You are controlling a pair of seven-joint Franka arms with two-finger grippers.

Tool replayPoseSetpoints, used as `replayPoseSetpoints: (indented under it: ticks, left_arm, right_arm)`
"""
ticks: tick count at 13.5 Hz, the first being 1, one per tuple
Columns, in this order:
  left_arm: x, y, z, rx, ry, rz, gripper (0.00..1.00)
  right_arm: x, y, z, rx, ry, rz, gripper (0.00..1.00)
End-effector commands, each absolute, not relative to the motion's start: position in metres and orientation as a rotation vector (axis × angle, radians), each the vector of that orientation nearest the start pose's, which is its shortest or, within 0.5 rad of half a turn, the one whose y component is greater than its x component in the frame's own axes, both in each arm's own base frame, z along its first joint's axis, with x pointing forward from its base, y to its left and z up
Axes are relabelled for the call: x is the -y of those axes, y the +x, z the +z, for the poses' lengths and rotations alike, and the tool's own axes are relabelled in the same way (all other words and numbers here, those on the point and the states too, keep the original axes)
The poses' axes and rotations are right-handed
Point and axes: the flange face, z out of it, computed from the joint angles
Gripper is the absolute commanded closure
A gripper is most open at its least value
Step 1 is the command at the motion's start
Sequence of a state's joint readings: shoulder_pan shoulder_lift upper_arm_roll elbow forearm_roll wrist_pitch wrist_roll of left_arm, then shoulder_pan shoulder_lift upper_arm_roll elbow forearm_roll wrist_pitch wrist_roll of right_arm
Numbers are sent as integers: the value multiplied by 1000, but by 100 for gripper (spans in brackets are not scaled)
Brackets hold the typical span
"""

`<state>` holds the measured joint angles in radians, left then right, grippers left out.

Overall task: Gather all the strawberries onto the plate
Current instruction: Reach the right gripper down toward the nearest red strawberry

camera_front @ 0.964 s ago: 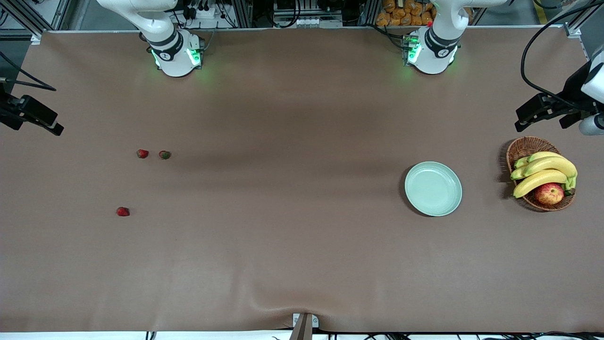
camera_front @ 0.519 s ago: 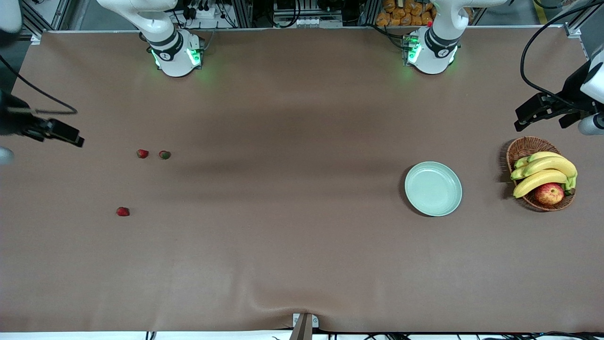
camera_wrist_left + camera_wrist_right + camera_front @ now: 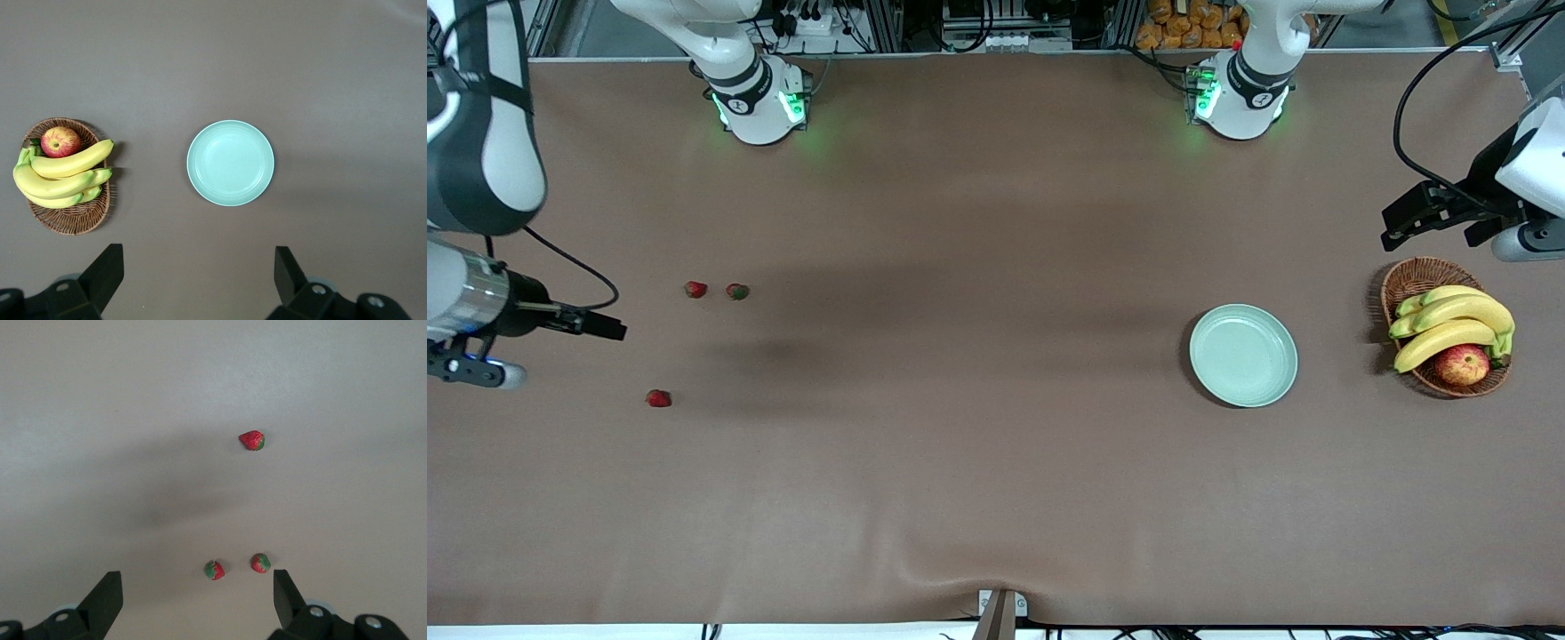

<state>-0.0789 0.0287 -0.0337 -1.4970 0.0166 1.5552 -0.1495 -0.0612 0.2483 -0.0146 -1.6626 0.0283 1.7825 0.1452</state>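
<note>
The round, pale mint-green plate (image 3: pixel 1243 355) is being taken as the landmark. It is lying toward the left arm's end of the brown table (image 3: pixel 978 462), with bare cloth being shown all around it. Just beside it, nearer that end's edge, a brown wicker basket (image 3: pixel 1412 280) is being filled by yellow bananas (image 3: pixel 1449 324) and a red-yellow apple (image 3: pixel 1462 364). Three tiny red strawberries (image 3: pixel 695 289) (image 3: pixel 737 291) (image 3: pixel 658 398) are lying well apart from the plate, toward the right arm's end. The left gripper (image 3: pixel 1398 222) is being held over the table's edge near the basket, fingers spread apart. The right gripper (image 3: pixel 609 327) is being held near the strawberries, fingers apart and empty. Green caps are being shown in the right wrist view (image 3: pixel 252 440).
</note>
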Motion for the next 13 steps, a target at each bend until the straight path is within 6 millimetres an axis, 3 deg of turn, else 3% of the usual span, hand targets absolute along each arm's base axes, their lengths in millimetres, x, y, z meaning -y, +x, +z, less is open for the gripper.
replayPoseSetpoints:
  ticks: [1,5,9,13]
  left_arm:
    - [63,559,646,30,-3131,-55,0]
    - [64,560,645,35,-3131,-55,0]
    - [66,561,643,39,-3133,-60,0]
    - [70,561,641,44,-3132,-53,0]
  right_arm:
    - [52,614,414,-357,-3099,235,0]
    - [57,605,335,-400,-3070,166,0]
    - [96,631,293,-288,-3094,57,0]
    - [116,641,228,-273,-3106,-29,0]
